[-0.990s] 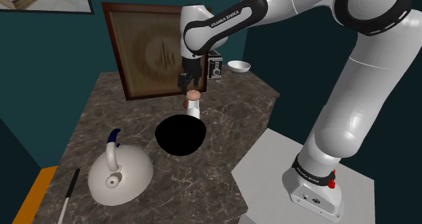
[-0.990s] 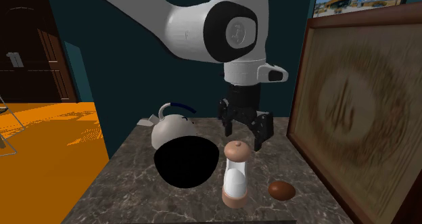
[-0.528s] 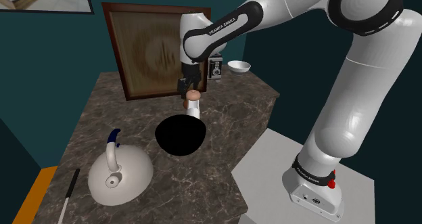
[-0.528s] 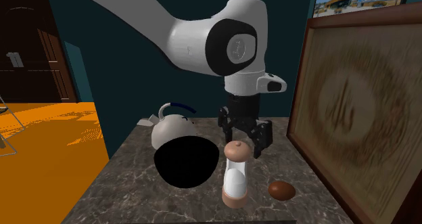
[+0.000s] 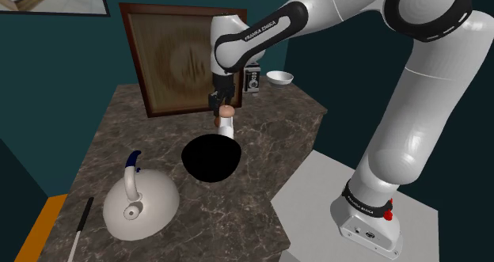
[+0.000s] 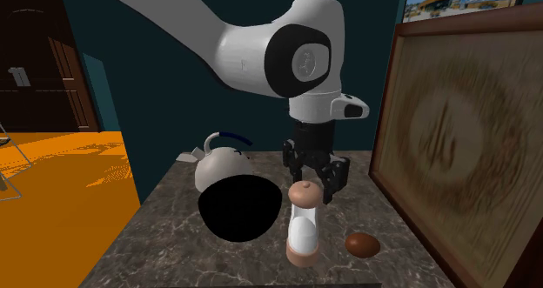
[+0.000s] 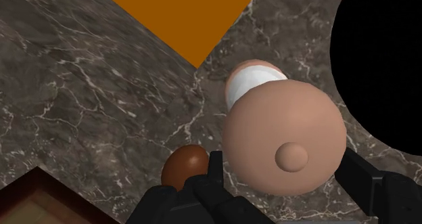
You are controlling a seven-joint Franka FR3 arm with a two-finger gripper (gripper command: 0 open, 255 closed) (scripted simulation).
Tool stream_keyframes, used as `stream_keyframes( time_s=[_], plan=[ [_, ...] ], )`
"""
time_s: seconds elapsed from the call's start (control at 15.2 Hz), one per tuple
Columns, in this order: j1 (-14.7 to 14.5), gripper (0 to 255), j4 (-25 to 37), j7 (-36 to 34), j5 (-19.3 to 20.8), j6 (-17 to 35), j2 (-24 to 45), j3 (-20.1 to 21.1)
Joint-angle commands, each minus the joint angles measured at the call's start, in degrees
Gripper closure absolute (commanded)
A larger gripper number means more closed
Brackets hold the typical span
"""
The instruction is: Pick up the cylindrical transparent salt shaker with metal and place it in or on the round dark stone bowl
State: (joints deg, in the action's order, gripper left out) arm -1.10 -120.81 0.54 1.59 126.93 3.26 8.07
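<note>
While the white kettle [image 6: 222,166] stands at the second exterior view's left on the marbled tabletop [image 6: 170,238], the round black bowl [image 6: 239,210] sits just beside the upright salt shaker [image 6: 303,232], whose tan cap lies between the fingers [image 7: 368,185] of the gripper [image 6: 312,184], with a brown egg-shaped thing [image 6: 361,244] further right.

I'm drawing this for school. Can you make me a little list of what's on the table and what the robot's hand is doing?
Surface: dark veined stone counter
Shaker: clear cylindrical shaker with tan domed cap, white inside, standing upright beside the bowl
Bowl: round black bowl
Hand: black two-finger gripper, closed on the shaker's cap, one finger on each side
Kettle: white kettle with blue handle, on the bowl's far side from the shaker
Small thing: brown egg-shaped object, near the shaker's base
Behind: brown framed picture
</note>
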Motion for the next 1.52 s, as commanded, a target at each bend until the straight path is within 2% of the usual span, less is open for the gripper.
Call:
stream_keyframes(
  time_s=[0.0,0.33,1.45],
  plan=[
    [0.0,255,-0.02,0.0,0.0,-0.02,0.02,0.0],
    [0.0,255,-0.04,0.01,0.0,0.01,0.03,0.0],
    [0.09,255,8.33,0.73,-0.86,-12.6,-4.27,-0.03]
  ],
)
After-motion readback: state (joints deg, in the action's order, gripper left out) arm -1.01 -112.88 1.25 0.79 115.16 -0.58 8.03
